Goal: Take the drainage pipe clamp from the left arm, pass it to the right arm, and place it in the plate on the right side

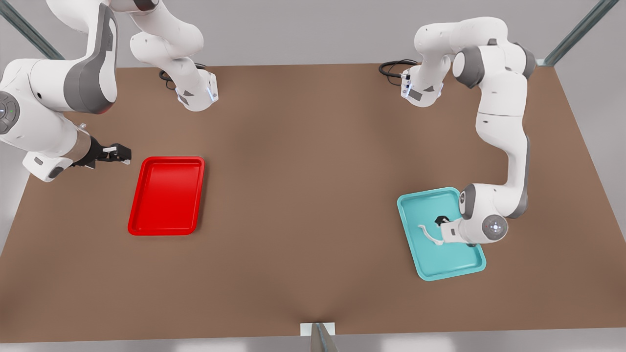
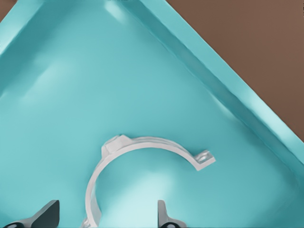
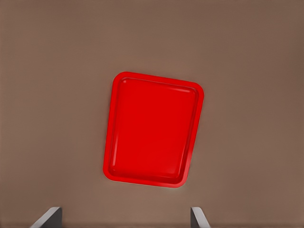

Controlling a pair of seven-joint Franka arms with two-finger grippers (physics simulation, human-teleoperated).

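The white drainage pipe clamp lies flat in a teal tray on the front view's right. The left arm's gripper hangs low over that tray, open, its black fingertips on either side of one end of the clamp. On the front view's left lies the empty red plate. The right arm's gripper hovers beside the plate's far corner, open and holding nothing.
Both arm bases with black cables stand at the brown table's far edge. A small metal bracket sits at the near edge. Bare tabletop stretches between the two trays.
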